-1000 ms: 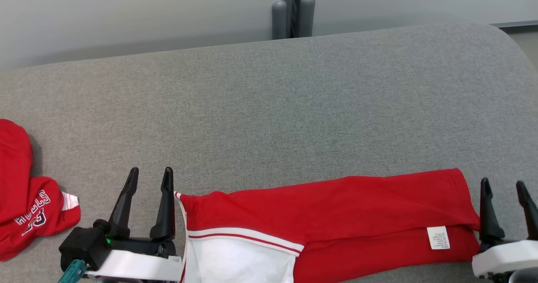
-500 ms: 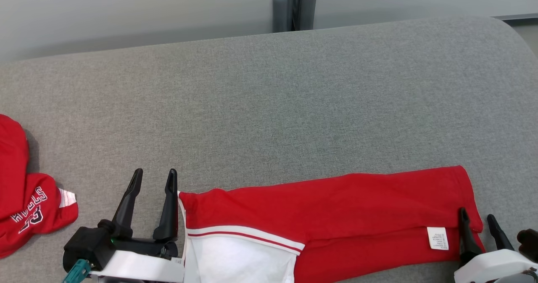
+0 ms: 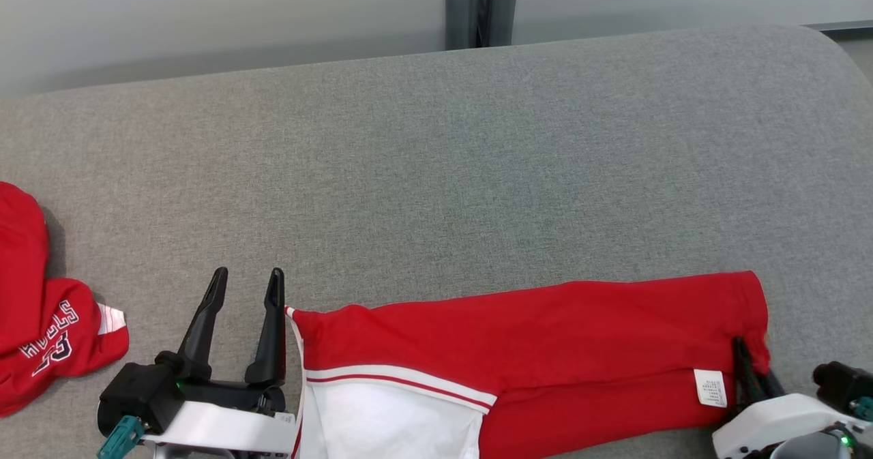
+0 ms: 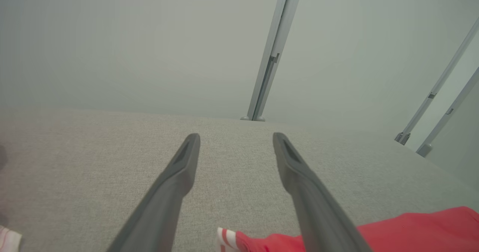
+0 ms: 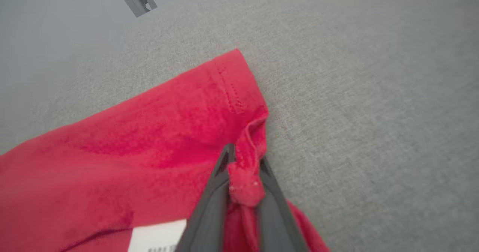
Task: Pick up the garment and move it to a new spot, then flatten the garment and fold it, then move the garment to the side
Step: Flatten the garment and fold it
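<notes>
A red garment (image 3: 545, 350) with a white panel and white trim lies folded lengthwise along the near edge of the grey padded table (image 3: 436, 172). Its right hem (image 5: 239, 94) bunches up between the fingers of my right gripper (image 3: 750, 370), which is shut on it beside the white care label (image 3: 709, 387). My left gripper (image 3: 244, 295) stands open just left of the garment's striped left corner (image 4: 228, 239), fingers apart with only table between them.
A second red garment (image 3: 41, 336) with white lettering lies crumpled at the table's left edge. A grey post (image 3: 481, 5) stands behind the table's far edge against a pale wall. The far half of the table is bare grey fabric.
My right gripper has moved left from beside the garment onto its right hem and has shut on it. The left gripper has stayed open in place. The camera shifted slightly.
</notes>
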Robot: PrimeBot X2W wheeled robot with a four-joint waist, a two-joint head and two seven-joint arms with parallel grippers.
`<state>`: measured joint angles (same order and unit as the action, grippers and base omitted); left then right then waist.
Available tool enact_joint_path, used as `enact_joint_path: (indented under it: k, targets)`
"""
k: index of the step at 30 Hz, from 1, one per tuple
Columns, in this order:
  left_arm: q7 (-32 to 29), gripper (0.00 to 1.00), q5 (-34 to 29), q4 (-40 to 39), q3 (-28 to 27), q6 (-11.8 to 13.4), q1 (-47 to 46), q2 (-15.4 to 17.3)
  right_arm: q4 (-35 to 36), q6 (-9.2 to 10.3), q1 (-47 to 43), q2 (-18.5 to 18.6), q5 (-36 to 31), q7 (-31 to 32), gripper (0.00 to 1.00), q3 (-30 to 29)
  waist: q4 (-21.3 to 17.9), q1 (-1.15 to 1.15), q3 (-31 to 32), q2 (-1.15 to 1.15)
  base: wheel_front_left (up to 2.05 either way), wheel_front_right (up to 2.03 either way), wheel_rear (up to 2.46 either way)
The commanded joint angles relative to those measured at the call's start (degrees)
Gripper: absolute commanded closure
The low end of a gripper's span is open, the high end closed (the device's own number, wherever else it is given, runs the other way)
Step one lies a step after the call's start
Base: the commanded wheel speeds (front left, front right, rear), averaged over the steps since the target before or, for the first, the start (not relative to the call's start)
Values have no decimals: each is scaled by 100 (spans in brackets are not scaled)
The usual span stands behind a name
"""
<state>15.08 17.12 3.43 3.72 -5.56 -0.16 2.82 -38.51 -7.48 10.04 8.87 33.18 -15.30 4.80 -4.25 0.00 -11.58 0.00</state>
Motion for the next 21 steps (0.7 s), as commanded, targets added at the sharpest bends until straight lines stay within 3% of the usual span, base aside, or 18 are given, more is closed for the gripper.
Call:
enact_joint_path:
  k: [1,5,12,21]
  targets:
    - [7,0,-30,9,-16,-13,-42,17,-89,-2,-27,-49,123,26,100,203,0,0,21,0,0,0,0]
    - [7,0,-20,13,0,4,-25,17,26,-2,-24,84,187,26,100,292,-2,0,60,0,0,0,0]
    - [7,0,41,11,55,57,29,18,224,-1,79,337,40,13,100,-195,4,0,127,0,0,0,0]
    - [7,0,164,53,95,48,-13,17,29,-1,337,1058,-181,12,100,-523,27,0,129,0,0,0,0]
